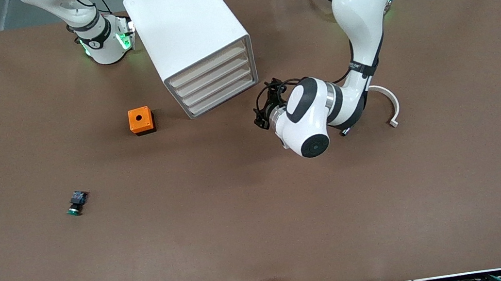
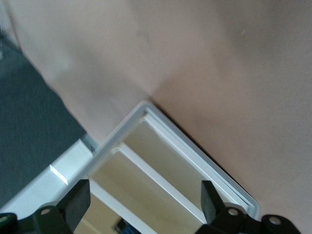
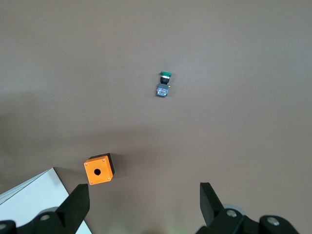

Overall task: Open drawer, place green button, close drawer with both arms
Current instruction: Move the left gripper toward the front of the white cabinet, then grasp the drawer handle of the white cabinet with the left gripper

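I have both grippers wide open, nothing held in either.

Left gripper (image 1: 262, 114) sits low, just beside the cabinet (image 1: 197, 40) at its drawer-front corner, toward the left arm's end of the table. In the left wrist view the fingers (image 2: 75, 202) frame the cream drawer fronts; they stand apart from the fronts, no contact. The drawer (image 1: 219, 88), third from the top, is closed, flush with the other three.

Right gripper (image 3: 144, 207) is at the left edge of the front view; the right arm's base (image 1: 104, 43) shows beside the cabinet. The right wrist view looks down from high over the table, fingers (image 3: 78, 204) spread, empty.

The button (image 1: 77, 203) lies on its side on the bare table (image 1: 292, 227), well apart from both grippers, nearer the front camera than the orange box (image 1: 141, 120) and toward the right arm's end. Green cap points toward the front camera. In the right wrist view the button (image 3: 164, 85) lies well clear of the jaws, not between them.

The box sits near the cabinet, hole up.
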{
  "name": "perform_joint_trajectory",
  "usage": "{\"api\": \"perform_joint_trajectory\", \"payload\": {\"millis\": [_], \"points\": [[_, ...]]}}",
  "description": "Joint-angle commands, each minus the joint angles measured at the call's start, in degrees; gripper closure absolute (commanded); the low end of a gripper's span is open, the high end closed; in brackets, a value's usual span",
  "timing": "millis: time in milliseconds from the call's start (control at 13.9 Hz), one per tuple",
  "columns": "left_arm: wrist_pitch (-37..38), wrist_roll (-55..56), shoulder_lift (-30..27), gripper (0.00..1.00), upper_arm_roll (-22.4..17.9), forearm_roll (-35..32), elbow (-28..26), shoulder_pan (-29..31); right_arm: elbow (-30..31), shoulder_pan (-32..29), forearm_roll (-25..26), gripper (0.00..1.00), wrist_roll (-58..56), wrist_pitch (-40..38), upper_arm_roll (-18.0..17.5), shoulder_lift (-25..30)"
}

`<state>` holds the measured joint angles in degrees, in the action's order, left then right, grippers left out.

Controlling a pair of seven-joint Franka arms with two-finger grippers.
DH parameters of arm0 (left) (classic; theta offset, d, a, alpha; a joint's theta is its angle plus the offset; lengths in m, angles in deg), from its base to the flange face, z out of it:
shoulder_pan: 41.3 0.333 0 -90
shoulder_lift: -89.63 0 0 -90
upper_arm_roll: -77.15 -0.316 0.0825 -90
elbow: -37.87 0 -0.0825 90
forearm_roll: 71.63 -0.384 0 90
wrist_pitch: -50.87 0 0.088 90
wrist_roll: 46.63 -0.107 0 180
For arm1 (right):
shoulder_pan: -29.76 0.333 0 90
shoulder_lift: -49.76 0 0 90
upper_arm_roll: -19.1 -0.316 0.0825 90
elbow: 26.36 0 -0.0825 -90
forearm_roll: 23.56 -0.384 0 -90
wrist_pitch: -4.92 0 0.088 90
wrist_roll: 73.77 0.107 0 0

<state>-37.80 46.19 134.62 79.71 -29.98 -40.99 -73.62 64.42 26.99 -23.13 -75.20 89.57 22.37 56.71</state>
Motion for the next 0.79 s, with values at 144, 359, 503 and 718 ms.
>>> {"api": "perform_joint_trajectory", "payload": {"millis": [144, 359, 503, 718], "points": [[0.4, 12.7, 5.2, 0.00, -0.6, 7.3, 3.4, 0.1, 0.7, 0.4, 0.2, 0.00, 0.9, 0.3, 0.2, 1.0], [0.7, 19.1, 8.0, 0.00, -0.6, 11.5, 3.4, 0.4, 0.7, 0.4, 0.2, 0.00, 0.9, 0.1, 0.2, 1.0], [0.9, 21.4, 9.1, 0.00, -0.5, 12.7, 3.4, 0.3, 0.7, 0.3, 0.2, 0.00, 0.9, 0.1, 0.2, 1.0], [2.5, 24.7, 11.3, 0.00, -0.4, 14.6, 3.4, -0.2, 0.7, 0.3, 0.2, 0.00, 0.9, 0.1, 0.2, 1.0]]}}
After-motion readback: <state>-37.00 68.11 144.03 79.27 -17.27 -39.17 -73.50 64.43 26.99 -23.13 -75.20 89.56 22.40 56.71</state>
